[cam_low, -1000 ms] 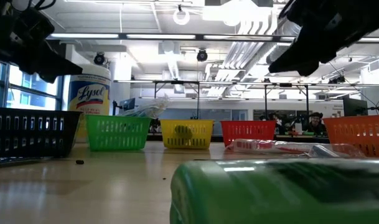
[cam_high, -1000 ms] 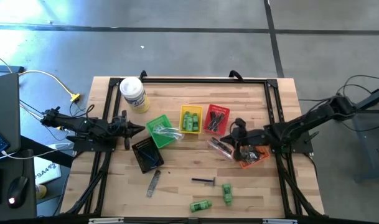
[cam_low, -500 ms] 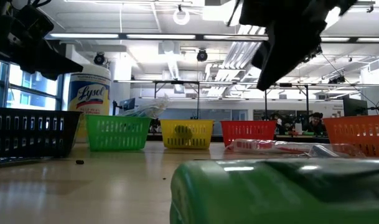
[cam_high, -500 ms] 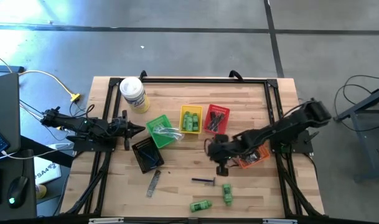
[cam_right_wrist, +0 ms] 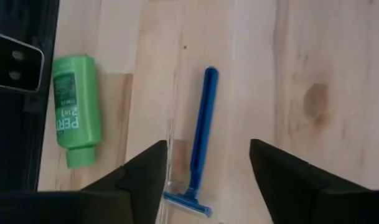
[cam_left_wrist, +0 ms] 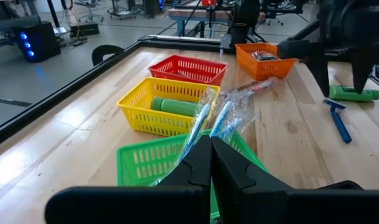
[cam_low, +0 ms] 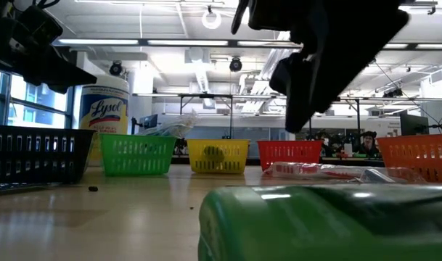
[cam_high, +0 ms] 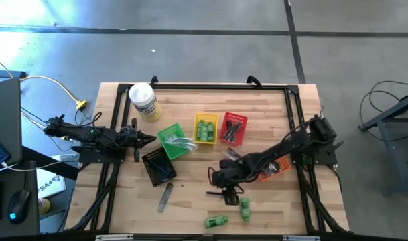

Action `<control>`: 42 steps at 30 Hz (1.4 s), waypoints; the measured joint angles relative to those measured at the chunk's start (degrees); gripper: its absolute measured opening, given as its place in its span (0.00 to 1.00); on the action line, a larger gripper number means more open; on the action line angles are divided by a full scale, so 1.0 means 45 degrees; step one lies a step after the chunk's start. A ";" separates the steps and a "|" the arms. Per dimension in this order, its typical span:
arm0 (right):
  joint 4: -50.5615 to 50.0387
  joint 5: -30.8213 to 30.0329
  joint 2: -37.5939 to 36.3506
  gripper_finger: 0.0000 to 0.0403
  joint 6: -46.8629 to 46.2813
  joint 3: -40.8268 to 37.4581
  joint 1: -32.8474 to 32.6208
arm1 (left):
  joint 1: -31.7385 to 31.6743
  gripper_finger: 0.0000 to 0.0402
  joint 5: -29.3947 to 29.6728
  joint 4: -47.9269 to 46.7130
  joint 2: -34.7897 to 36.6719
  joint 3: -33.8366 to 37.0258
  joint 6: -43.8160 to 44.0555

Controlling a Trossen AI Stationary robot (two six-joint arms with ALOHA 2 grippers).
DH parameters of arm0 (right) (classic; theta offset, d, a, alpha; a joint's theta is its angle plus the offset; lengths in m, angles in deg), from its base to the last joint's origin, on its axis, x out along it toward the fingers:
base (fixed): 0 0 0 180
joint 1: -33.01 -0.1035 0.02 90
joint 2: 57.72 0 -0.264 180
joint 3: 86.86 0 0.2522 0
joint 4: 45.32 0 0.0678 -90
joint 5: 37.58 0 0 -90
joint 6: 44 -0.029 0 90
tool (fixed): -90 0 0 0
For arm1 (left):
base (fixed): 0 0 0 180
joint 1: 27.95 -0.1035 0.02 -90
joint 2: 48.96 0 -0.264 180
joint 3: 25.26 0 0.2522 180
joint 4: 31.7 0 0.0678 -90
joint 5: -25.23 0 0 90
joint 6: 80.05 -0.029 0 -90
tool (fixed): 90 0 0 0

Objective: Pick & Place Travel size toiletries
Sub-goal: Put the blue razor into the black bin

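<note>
A: What's around the razor (cam_high: 220, 195)?
B: It's lower centre of the surface (cam_high: 190, 209). Green bottle (cam_high: 244, 208) just below-right, nothing blocking.
A: Change?
B: My right hand (cam_high: 228, 194) swung in from the orange basket (cam_high: 276, 169), now over the razor, fingers apart. Left hand (cam_left_wrist: 210, 163) parked, fingers together.
A: Axis?
B: Runs left-right, high view.

Two dark, jointed, cable-trailing arms

Your left claw (cam_left_wrist: 211, 163), fingers together, sits just left of the green plastic basket (cam_left_wrist: 142, 163); a yellow basket (cam_left_wrist: 167, 106) holds a green bottle (cam_left_wrist: 174, 107).
</note>
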 joint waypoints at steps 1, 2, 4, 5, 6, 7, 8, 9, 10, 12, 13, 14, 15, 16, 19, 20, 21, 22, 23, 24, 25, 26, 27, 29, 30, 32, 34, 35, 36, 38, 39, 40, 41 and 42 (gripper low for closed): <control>0.0000 -0.0090 0.0051 0.56 -0.0074 0.0000 -0.0097 | -0.0005 0.00 0.0000 0.0000 0.0000 0.0000 0.0000; 0.0122 -0.0127 0.0137 0.57 -0.0161 0.0000 -0.0171 | 0.0000 0.00 0.0005 0.0005 0.0000 0.0000 0.0000; 0.0299 -0.0426 0.0231 0.58 -0.0399 0.0000 -0.0335 | -0.0005 0.00 0.0004 0.0005 0.0000 0.0000 0.0000; 0.0252 -0.0687 0.0264 0.58 -0.0512 -0.0004 -0.0414 | -0.0001 0.00 0.0005 0.0010 0.0000 0.0000 0.0000; 0.0372 -0.0898 0.0367 0.58 -0.0607 -0.0002 -0.0482 | -0.0005 0.00 0.0005 0.0010 0.0000 0.0003 0.0005; 0.0492 -0.1154 0.0453 0.58 -0.0672 0.0007 -0.0546 | 0.0000 0.00 0.0005 0.0012 0.0000 0.0005 0.0003; 0.0472 -0.1389 0.0538 0.58 -0.0698 0.0005 -0.0652 | -0.0005 0.00 0.0005 0.0037 0.0000 0.0007 0.0004; 0.0394 -0.1501 0.0666 0.57 -0.0713 -0.0005 -0.0728 | -0.0002 0.00 0.0007 0.0077 0.0000 0.0010 0.0005; 0.0522 -0.1477 0.0829 0.57 -0.0722 -0.0005 -0.0773 | -0.0003 0.00 0.0010 0.0083 0.0000 0.0010 0.0005; 0.0749 -0.1481 0.1184 0.56 -0.0718 0.0000 -0.0881 | -0.0001 0.00 0.0010 0.0097 0.0000 0.0012 0.0005; 0.0708 -0.1570 0.1348 0.56 -0.0725 -0.0008 -0.0925 | 0.0000 0.00 0.0010 0.0097 0.0000 0.0015 0.0005; 0.0762 -0.1656 0.1511 0.55 -0.0760 -0.0015 -0.0945 | -0.0005 0.00 0.0005 0.0102 0.0000 0.0015 0.0005; 0.0822 -0.1712 0.1668 0.55 -0.0786 -0.0015 -0.0945 | 0.0000 0.00 0.0005 0.0102 0.0000 0.0010 0.0005; 0.0801 -0.1739 0.1784 0.54 -0.0802 -0.0015 -0.0948 | -0.0001 0.00 0.0008 0.0107 0.0000 0.0015 0.0005; 0.0873 -0.1736 0.1971 0.53 -0.1005 0.0016 -0.0931 | 0.0000 0.00 0.0005 0.0107 0.0000 0.0015 0.0010; 0.0869 -0.1757 0.1987 0.52 -0.1029 0.0019 -0.0931 | -0.0004 0.00 0.0005 0.0107 0.0000 0.0015 0.0010; 0.0865 -0.1843 0.2000 0.51 -0.1033 0.0019 -0.0935 | 0.0000 0.00 0.0005 0.0107 0.0000 0.0015 0.0010; 0.0847 -0.1949 0.2000 0.50 -0.1033 0.0019 -0.0940 | -0.0005 0.00 0.0005 0.0107 0.0000 0.0015 0.0010; 0.0832 -0.2087 0.2005 0.49 -0.1043 0.0019 -0.0940 | 0.0000 0.00 0.0005 0.0107 0.0000 0.0015 0.0010; 0.0818 -0.2227 0.2013 0.48 -0.1045 0.0019 -0.0945 | -0.0004 0.00 0.0005 0.0107 0.0000 0.0015 0.0010; 0.0808 -0.2314 0.2018 0.47 -0.1029 0.0019 -0.0953 | -0.0002 0.00 0.0005 0.0107 0.0000 0.0015 0.0010; 0.0795 -0.2353 0.2022 0.45 -0.1017 0.0019 -0.0955 | -0.0002 0.00 0.0005 0.0107 0.0000 0.0015 0.0010; 0.0790 -0.2361 0.2025 0.44 -0.1011 0.0019 -0.0948 | -0.0005 0.00 0.0005 0.0107 0.0000 0.0015 0.0010; 0.0837 -0.2387 0.2143 0.41 -0.0850 0.0019 -0.0940 | -0.0003 0.00 0.0005 0.0107 0.0000 0.0015 0.0010; 0.0869 -0.2429 0.2232 0.39 -0.0725 0.0024 -0.0945 | -0.0002 0.00 0.0005 0.0107 0.0000 0.0015 0.0010; 0.0873 -0.2585 0.2412 0.37 -0.0538 0.0032 -0.1029 | 0.0000 0.00 0.0006 0.0112 0.0000 0.0015 0.0010; 0.0853 -0.2729 0.2687 0.34 -0.0454 0.0051 -0.1052 | -0.0002 0.00 0.0005 0.0121 0.0000 0.0014 0.0010; 0.0816 -0.2780 0.2739 0.33 -0.0443 0.0062 -0.1052 | -0.0005 0.00 0.0005 0.0131 0.0000 0.0014 0.0010; 0.0793 -0.2880 0.2763 0.32 -0.0447 0.0060 -0.1052 | -0.0002 0.00 0.0005 0.0135 0.0000 0.0015 0.0010; 0.0804 -0.3047 0.2778 0.29 -0.0488 0.0058 -0.1062 | -0.0005 0.00 0.0005 0.0149 0.0000 0.0015 0.0010; 0.0841 -0.3106 0.2777 0.27 -0.0528 0.0053 -0.1061 | -0.0002 0.00 0.0005 0.0158 0.0000 0.0015 0.0010; 0.0875 -0.3154 0.2703 0.25 -0.0533 0.0031 -0.1057 | -0.0002 0.00 0.0010 0.0176 0.0000 0.0017 0.0010; 0.0931 -0.3205 0.2597 0.22 -0.0482 0.0020 -0.1047 | -0.0005 0.00 0.0005 0.0194 0.0000 0.0019 0.0010; 0.0966 -0.3234 0.2526 0.19 -0.0375 0.0000 -0.1047 | -0.0005 0.00 0.0010 0.0194 0.0000 0.0019 0.0010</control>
